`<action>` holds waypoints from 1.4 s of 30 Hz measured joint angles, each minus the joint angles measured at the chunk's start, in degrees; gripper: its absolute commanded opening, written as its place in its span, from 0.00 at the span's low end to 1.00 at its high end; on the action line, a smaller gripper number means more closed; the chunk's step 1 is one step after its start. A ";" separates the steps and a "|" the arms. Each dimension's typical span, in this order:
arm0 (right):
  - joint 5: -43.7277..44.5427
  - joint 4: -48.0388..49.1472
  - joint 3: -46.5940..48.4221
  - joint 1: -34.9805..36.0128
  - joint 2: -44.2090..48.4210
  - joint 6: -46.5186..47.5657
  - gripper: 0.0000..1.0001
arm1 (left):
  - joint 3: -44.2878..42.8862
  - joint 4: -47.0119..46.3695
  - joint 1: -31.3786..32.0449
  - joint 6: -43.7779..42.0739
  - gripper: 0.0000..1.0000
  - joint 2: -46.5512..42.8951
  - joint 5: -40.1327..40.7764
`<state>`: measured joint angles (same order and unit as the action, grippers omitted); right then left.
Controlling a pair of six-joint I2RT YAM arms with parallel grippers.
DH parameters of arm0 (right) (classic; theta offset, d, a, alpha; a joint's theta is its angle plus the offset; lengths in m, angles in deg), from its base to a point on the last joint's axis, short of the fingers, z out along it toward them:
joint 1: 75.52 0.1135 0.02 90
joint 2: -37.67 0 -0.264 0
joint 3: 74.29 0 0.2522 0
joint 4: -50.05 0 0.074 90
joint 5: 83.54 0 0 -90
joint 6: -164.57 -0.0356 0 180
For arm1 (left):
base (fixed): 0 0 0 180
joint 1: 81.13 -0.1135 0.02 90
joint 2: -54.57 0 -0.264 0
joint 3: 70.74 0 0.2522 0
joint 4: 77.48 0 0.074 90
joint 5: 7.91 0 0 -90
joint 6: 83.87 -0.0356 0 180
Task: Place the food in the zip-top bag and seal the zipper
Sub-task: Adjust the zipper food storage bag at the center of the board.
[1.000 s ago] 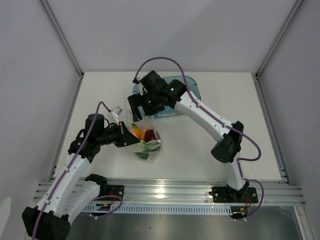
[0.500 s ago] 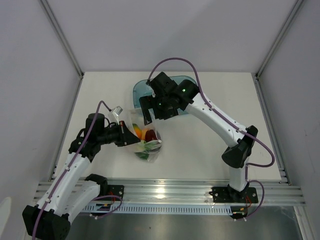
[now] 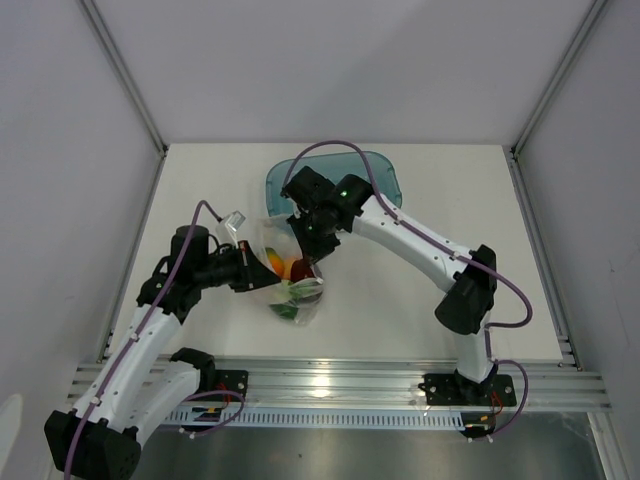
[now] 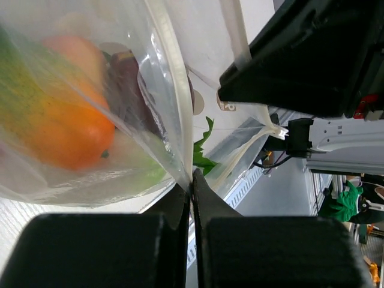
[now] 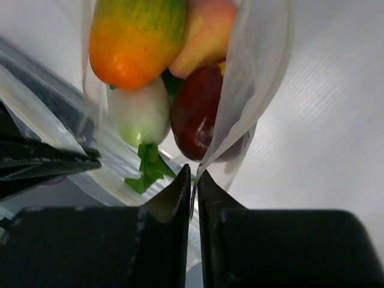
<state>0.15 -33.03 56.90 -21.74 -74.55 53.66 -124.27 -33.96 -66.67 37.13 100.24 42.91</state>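
The zip-top bag (image 3: 292, 288) stands on the table between my two arms, mouth up. Inside it lies the food: an orange-green fruit (image 5: 135, 36), a peach one (image 5: 207, 30), a dark red one (image 5: 198, 114) and a white-green vegetable (image 5: 141, 114) with leaves. My left gripper (image 4: 192, 175) is shut on the bag's left edge, just below the zipper (image 4: 174, 90). My right gripper (image 5: 193, 171) is shut on the thin film of the bag's right edge. In the top view both grippers, left (image 3: 256, 280) and right (image 3: 310, 262), flank the bag.
The teal translucent tub (image 3: 385, 180) sits at the back of the table, behind the right arm. The right arm's forearm (image 3: 410, 235) reaches diagonally over the table's middle. Metal frame rails run along the near edge (image 3: 340, 375).
My right gripper came away from the teal tub, dropped to the bag's right edge and closed on it. The left gripper and the bag stayed where they were.
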 measured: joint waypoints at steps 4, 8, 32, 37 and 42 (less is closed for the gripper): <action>-0.50 1.03 1.88 -0.76 -1.64 0.76 0.00 | -0.28 0.39 0.00 -0.28 0.27 -0.02 0.66; 0.09 1.09 4.66 -1.49 -2.78 2.80 0.00 | -3.04 2.62 0.04 -1.73 0.37 -0.02 4.00; 4.57 1.68 4.68 0.44 -0.52 14.12 0.00 | -22.14 11.50 -1.68 -4.57 0.01 18.67 25.29; 7.28 1.97 4.02 0.42 0.35 15.17 0.00 | -23.30 12.11 -2.03 -5.68 0.01 19.45 25.49; 11.15 2.60 3.67 0.42 0.57 15.23 0.00 | -19.82 11.91 -2.21 -5.11 0.01 10.97 25.55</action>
<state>11.30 -30.43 60.57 -21.33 -73.99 68.89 -144.10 -22.05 -68.88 32.02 111.21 68.46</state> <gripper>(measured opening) 0.003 0.010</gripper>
